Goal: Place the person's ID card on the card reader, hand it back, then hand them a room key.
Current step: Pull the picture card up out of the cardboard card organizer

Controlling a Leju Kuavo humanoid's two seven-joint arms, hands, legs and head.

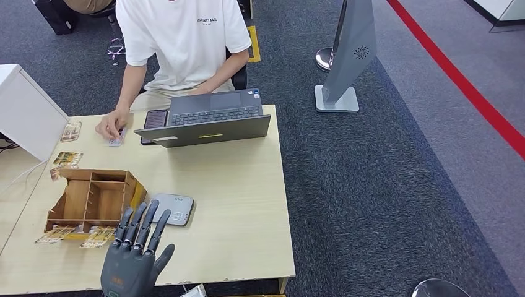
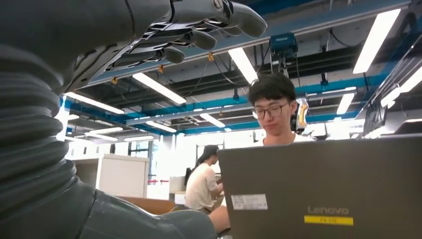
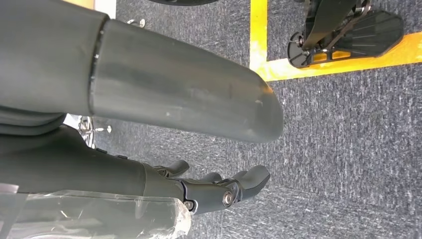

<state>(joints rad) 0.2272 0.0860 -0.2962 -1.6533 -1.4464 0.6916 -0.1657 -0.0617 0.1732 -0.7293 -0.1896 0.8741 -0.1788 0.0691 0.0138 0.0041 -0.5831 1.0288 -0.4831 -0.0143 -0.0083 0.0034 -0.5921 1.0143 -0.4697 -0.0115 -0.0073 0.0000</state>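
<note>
1. Head view has the robot's left hand (image 1: 133, 253) raised over the near edge of the wooden table (image 1: 235, 210), fingers spread and straight, nothing in it. Its fingertips hover just short of the grey card reader (image 1: 172, 208).
2. The ID card (image 1: 116, 140) lies flat at the far side of the table, under the person's hand (image 1: 111, 124) — well apart from the robot.
3. My reading: the first step has not begun. The card must be offered or reached for before it can go on the reader.
4. The right hand (image 3: 219, 191) hangs low beside the body over grey carpet, fingers loosely extended, holding nothing.
5. A wooden organiser (image 1: 93, 201) stands just beside the reader, with printed card sleeves (image 1: 80, 235) laid in front of it — likely where the room key comes from.
6. An open laptop (image 1: 210, 117) faces the person; beyond lies dark carpet with a red line (image 1: 458, 80) and a grey stand (image 1: 347, 62).
</note>
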